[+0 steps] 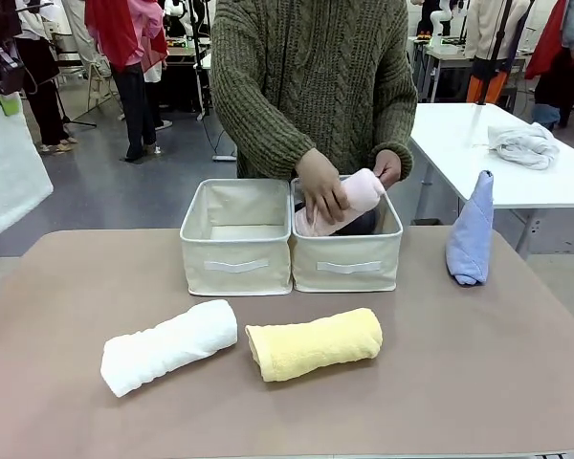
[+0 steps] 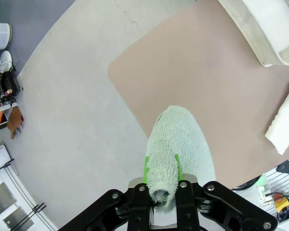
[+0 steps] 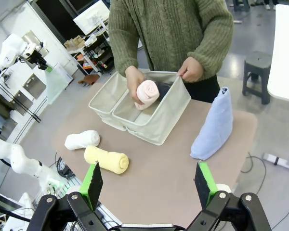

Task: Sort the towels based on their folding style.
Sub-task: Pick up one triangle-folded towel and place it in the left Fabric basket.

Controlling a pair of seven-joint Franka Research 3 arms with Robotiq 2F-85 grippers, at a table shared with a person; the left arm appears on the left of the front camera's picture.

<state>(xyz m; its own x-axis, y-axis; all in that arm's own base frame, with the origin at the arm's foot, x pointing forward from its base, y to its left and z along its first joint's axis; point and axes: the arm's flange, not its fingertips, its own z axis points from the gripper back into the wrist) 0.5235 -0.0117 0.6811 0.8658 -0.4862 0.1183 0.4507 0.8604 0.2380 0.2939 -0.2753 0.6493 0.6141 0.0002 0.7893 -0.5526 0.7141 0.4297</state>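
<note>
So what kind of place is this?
Probably a robotics lab or workshop: the right gripper hangs open over a brown table, with a white worktable and a monitor nearby.

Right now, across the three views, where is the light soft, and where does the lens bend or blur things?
Front view: even light, faint shadows under the white towel and yellow towel, sharp. Left wrist view: the lens bows the table edge; the pale teal towel in the left gripper looks crisp. Right wrist view: table edges curve.
</note>
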